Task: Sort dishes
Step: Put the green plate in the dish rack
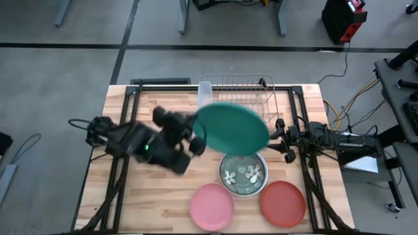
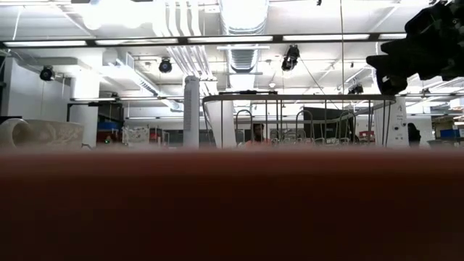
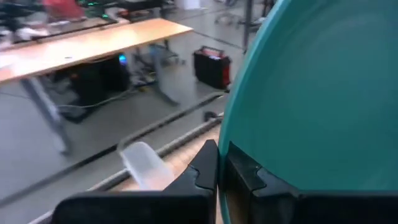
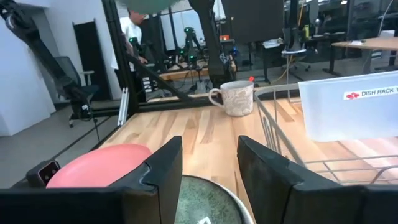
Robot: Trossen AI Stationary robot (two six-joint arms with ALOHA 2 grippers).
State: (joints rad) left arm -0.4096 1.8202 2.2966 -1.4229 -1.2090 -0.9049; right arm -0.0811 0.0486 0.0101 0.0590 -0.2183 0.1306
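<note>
**Desk:** High view first: where is the plate you are carrying?

**Floor:** Your large teal plate [image 1: 232,128] is hanging above the table, between the wire dish rack [image 1: 238,88] and the dark green plate with white flowers [image 1: 243,173], overlapping both from this angle. Your left gripper [image 1: 198,136] is pinching its rim, fingers [image 3: 205,168] closed tight on the edge, as the left wrist view is showing. You are holding it by the rim, I judge, so it can go edge-first into the rack's slots.

**Desk:** And the other dishes?

**Floor:** They are waiting along the near edge: the pink plate [image 1: 211,206] and the orange-red plate [image 1: 283,203] are flanking the flowered one, each just beside it. I am not making out a white bowl.

**Desk:** What is your right arm doing?

**Floor:** Your right gripper [image 1: 283,140] is idling at the table's right side near the rack, fingers spread apart over the flowered plate. A grey mug [image 4: 235,98] is sitting beyond it, on the table's left side. Watch the teal plate's far edge as you are lowering it; it looks close to the rack's wires.
</note>
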